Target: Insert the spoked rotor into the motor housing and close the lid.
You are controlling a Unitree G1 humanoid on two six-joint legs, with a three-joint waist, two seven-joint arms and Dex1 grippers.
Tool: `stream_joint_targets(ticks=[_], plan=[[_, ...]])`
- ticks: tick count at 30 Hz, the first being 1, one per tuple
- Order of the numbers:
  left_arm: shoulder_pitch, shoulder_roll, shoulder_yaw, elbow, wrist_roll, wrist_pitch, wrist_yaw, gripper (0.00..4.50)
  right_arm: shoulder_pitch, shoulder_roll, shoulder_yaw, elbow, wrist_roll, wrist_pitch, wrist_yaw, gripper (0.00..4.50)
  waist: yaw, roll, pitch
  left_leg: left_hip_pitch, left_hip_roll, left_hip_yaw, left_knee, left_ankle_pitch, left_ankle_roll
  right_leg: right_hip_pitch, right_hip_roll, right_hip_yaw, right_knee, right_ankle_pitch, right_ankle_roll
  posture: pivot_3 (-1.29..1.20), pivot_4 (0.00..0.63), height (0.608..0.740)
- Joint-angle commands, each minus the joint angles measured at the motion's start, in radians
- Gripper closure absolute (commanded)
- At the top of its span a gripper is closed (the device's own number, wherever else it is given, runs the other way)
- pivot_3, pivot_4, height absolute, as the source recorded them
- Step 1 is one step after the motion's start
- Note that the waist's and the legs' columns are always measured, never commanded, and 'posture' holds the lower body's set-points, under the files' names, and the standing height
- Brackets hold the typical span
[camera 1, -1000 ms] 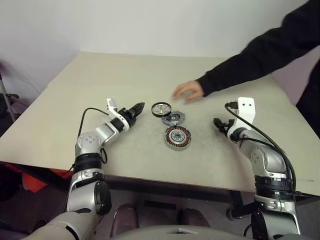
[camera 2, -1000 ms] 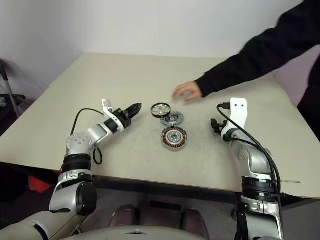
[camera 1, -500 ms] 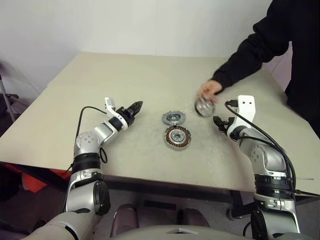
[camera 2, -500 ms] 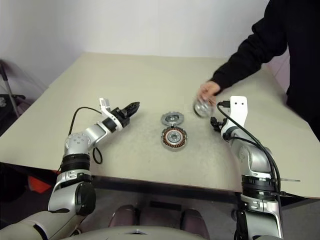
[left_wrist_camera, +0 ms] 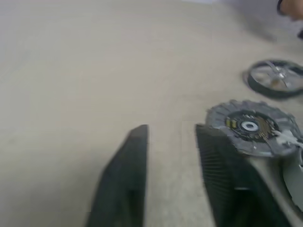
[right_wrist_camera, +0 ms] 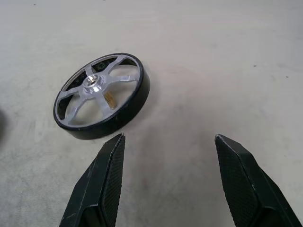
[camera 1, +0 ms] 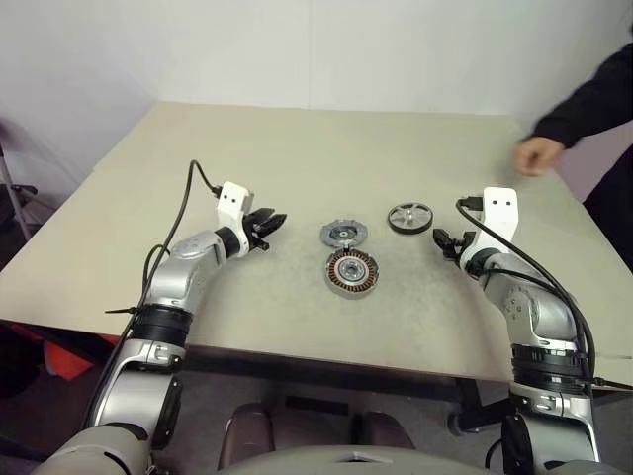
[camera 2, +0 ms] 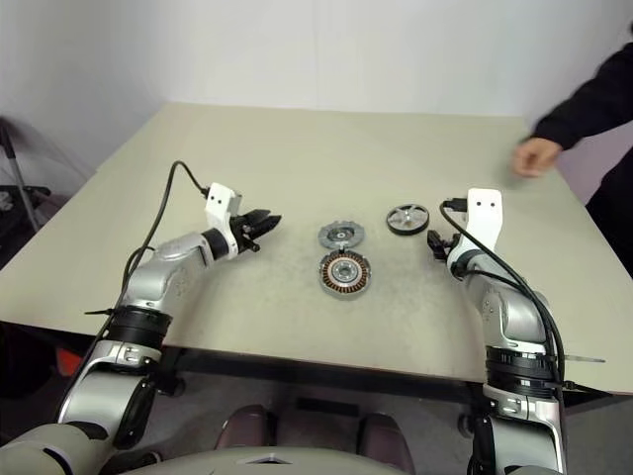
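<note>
The spoked rotor [camera 1: 409,218] lay flat on the table [camera 1: 297,148], at about one o'clock from the motor housing [camera 1: 351,271] in the head views and well apart from it. The lid [camera 1: 343,235] lay open and flat at the housing's twelve o'clock, joined to its rim, so the copper windings were exposed and the cup was ready to receive the wheel.

The step in hand appeared to be the pickup of the rotor by the right gripper [right_wrist_camera: 166,144]. To do it well, the gripper would probably need to shift toward the rotor until the black rim sat squarely between the fingers, then close across the rim rather than on the thin spokes, keeping the wheel level for the drop into the housing.

In the right wrist view the fingers stood wide apart and empty; the rotor lay at roughly eleven o'clock from the gap, off-centre, with one fingertip [right_wrist_camera: 115,142] just beside its rim and seemingly not touching.

The left gripper [left_wrist_camera: 171,135] hung near the lid with its fingers narrowly parted, holding nothing. A person's hand [camera 1: 538,155] hovered at the far right edge.
</note>
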Motion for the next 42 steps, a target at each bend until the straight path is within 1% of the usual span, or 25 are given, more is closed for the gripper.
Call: stream_joint_targets(ticks=[1,3,4,7,9,12,19,24,32,33,35,40,41,42], plan=[[-0.018,-0.017,0.017,-0.001,0.016,-0.035,0.012,2.47,-0.059,0.046,-0.113,-0.033,0.09,0.054,-0.023,1.13,-0.001,0.0,0.0,0.0,0.0,0.0,0.0,0.0,0.0,0.0,0.0,0.0,0.0,0.0,0.0,0.0,0.0,0.74],[-0.014,-0.026,0.018,0.001,0.016,-0.034,0.008,2.47,-0.119,0.107,-0.236,-0.02,0.204,0.133,-0.054,1.13,-0.004,0.0,0.0,0.0,0.0,0.0,0.0,0.0,0.0,-0.001,0.0,0.001,0.001,0.0,0.0,0.0,0.0,0.74],[-0.012,-0.029,0.019,0.001,0.017,-0.034,0.008,2.47,-0.138,0.125,-0.275,-0.015,0.237,0.161,-0.065,1.13,-0.004,0.0,0.0,0.0,0.0,0.001,0.0,0.0,-0.001,-0.002,0.0,0.001,0.001,0.0,-0.001,0.0,0.0,0.74],[0.0,-0.038,0.014,-0.002,0.022,-0.031,0.0,2.47,-0.25,0.191,-0.489,0.078,0.409,0.263,-0.152,1.13,-0.003,0.001,0.0,0.0,0.0,0.001,0.0,0.001,-0.002,-0.003,0.0,0.001,0.003,0.001,-0.002,0.0,0.0,0.74],[0.004,-0.042,0.013,-0.005,0.026,-0.03,-0.002,2.47,-0.291,0.205,-0.565,0.139,0.463,0.291,-0.194,1.13,-0.002,0.001,0.0,0.0,0.0,0.001,0.0,0.001,-0.002,-0.004,0.0,0.001,0.003,0.001,-0.002,0.0,0.0,0.74],[0.007,-0.044,0.01,-0.013,0.031,-0.027,-0.004,2.47,-0.318,0.211,-0.624,0.235,0.498,0.293,-0.247,1.13,0.001,0.001,0.0,-0.001,0.0,0.001,-0.001,0.001,-0.002,-0.004,0.0,0.001,0.002,0.001,-0.002,0.0,0.0,0.74],[0.013,-0.03,0.015,-0.025,0.036,-0.02,-0.01,2.47,-0.31,0.229,-0.612,0.274,0.548,0.291,-0.276,1.13,0.0,0.003,0.0,-0.003,0.0,0.001,-0.003,0.001,-0.002,-0.007,0.0,0.001,0.002,0.001,-0.002,0.0,0.0,0.74],[0.015,-0.028,0.012,-0.022,0.046,-0.023,-0.012,2.47,-0.305,0.233,-0.593,0.322,0.561,0.257,-0.26,1.13,0.001,0.003,0.0,-0.002,0.0,0.002,-0.004,0.002,-0.003,-0.007,0.0,0.001,0.002,0.001,-0.003,0.0,0.0,0.74],[0.014,-0.029,0.01,-0.024,0.056,-0.025,-0.011,2.47,-0.306,0.208,-0.54,0.474,0.533,0.135,-0.184,1.13,-0.002,0.003,-0.001,-0.002,0.0,0.002,-0.003,0.002,-0.003,-0.007,0.0,0.001,0.002,0.001,-0.003,0.0,0.0,0.74],[0.015,-0.029,0.01,-0.025,0.058,-0.025,-0.01,2.43,-0.305,0.205,-0.534,0.493,0.529,0.117,-0.177,1.5,-0.002,0.002,-0.001,-0.002,0.0,0.002,-0.003,0.002,-0.003,-0.007,0.0,0.001,0.003,0.001,-0.003,0.0,0.0,0.74],[0.02,-0.028,0.008,-0.03,0.062,-0.025,-0.01,2.43,-0.304,0.2,-0.525,0.517,0.53,0.093,-0.164,2.07,-0.002,0.002,-0.001,-0.001,0.0,0.002,-0.003,0.003,-0.004,-0.007,0.0,0.001,0.003,0.002,-0.004,0.0,0.0,0.74],[0.029,-0.029,0.008,-0.039,0.071,-0.023,-0.011,2.43,-0.3,0.191,-0.504,0.533,0.543,0.07,-0.148,3.86,-0.002,0.0,-0.002,-0.001,0.0,0.002,-0.004,0.004,-0.005,-0.006,0.0,0.0,0.003,0.003,-0.005,0.0,0.0,0.74],[0.029,-0.03,0.008,-0.039,0.071,-0.023,-0.01,2.43,-0.299,0.189,-0.5,0.533,0.546,0.067,-0.147,4.16,-0.002,0.0,-0.002,0.0,0.001,0.002,-0.003,0.004,-0.005,-0.006,0.0,0.0,0.003,0.003,-0.005,0.0,0.0,0.74],[0.03,-0.031,0.007,-0.039,0.073,-0.023,-0.011,2.43,-0.298,0.187,-0.499,0.534,0.549,0.063,-0.148,4.16,-0.002,0.0,-0.002,-0.001,0.0,0.002,-0.003,0.004,-0.005,-0.006,0.0,0.0,0.003,0.003,-0.005,0.0,0.0,0.74]])
